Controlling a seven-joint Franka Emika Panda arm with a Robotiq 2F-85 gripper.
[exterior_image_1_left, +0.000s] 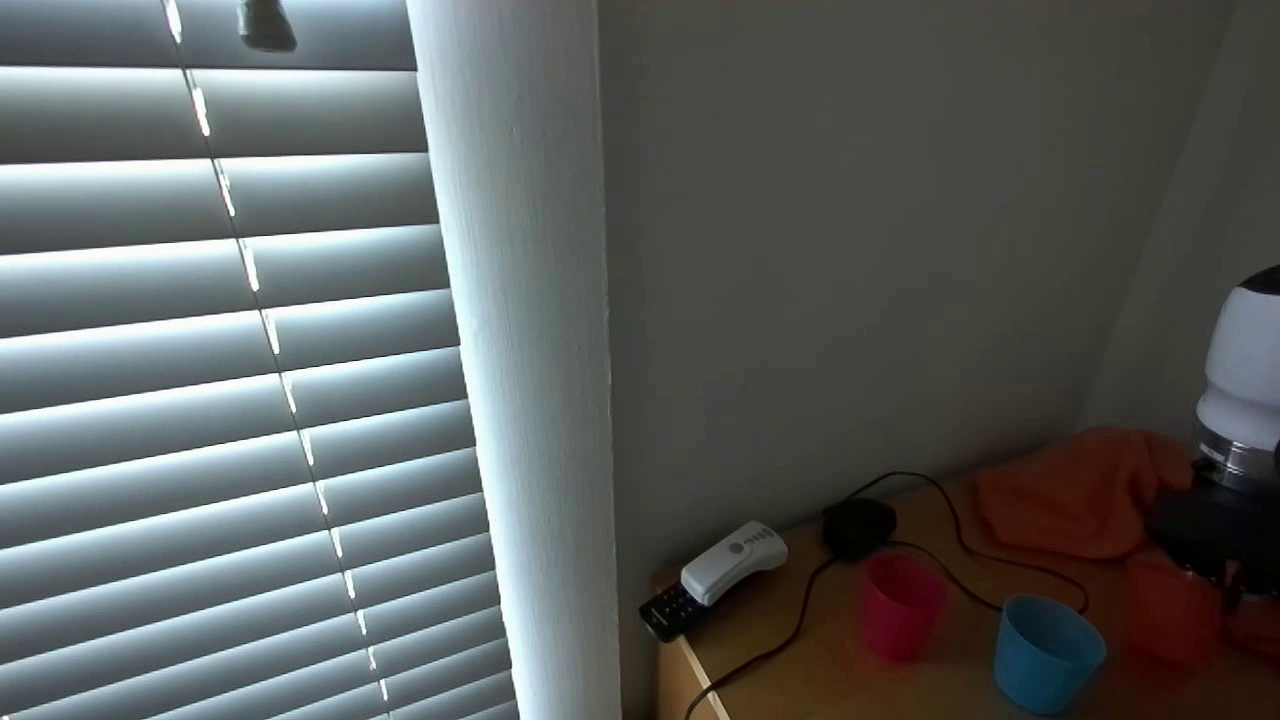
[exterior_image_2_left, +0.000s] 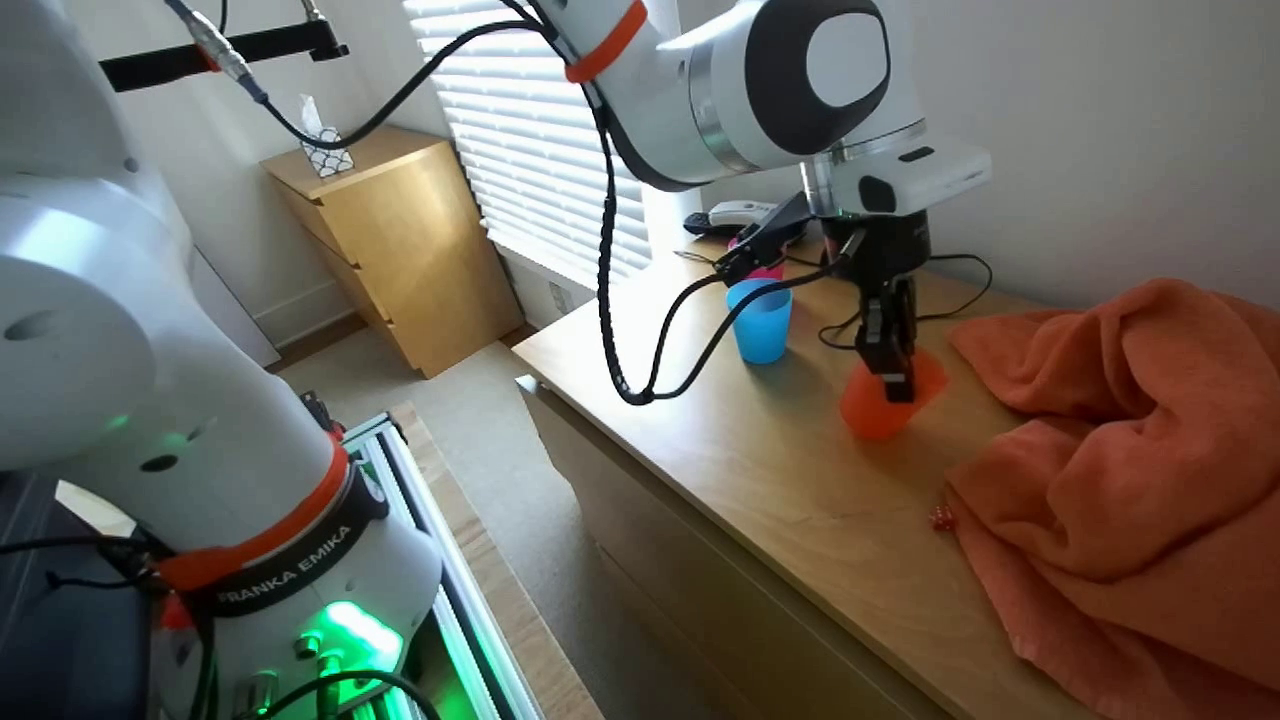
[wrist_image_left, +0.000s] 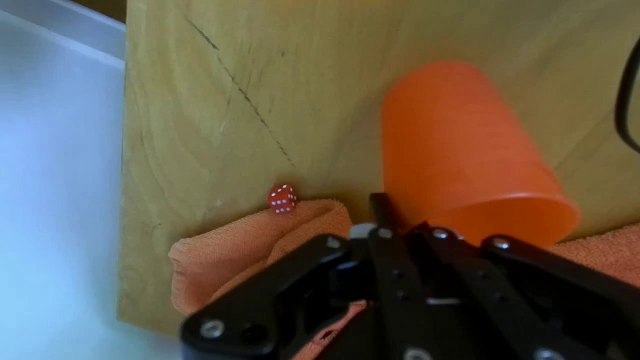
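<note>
An orange cup (exterior_image_2_left: 878, 405) leans over at a tilt, its mouth turned toward the towel. My gripper (exterior_image_2_left: 897, 382) is shut on the cup's wall near the rim, pointing down. In the wrist view one finger (wrist_image_left: 382, 210) lies outside the orange cup (wrist_image_left: 460, 145); the other finger's tip is hidden behind the wall. Whether the cup's base touches the wood I cannot tell. A red die (wrist_image_left: 282, 198) with white dots sits against the edge of an orange towel (wrist_image_left: 250, 260). At the right edge of an exterior view, the gripper (exterior_image_1_left: 1235, 590) is dark and partly cut off.
A blue cup (exterior_image_2_left: 762, 325) and a pink cup (exterior_image_1_left: 900, 605) stand on the wooden dresser top (exterior_image_2_left: 780, 450). Behind them lie a white remote (exterior_image_1_left: 735, 560), a black remote (exterior_image_1_left: 670, 610) and a black puck (exterior_image_1_left: 858, 527) with cables. The bulky towel (exterior_image_2_left: 1150, 420) covers one end.
</note>
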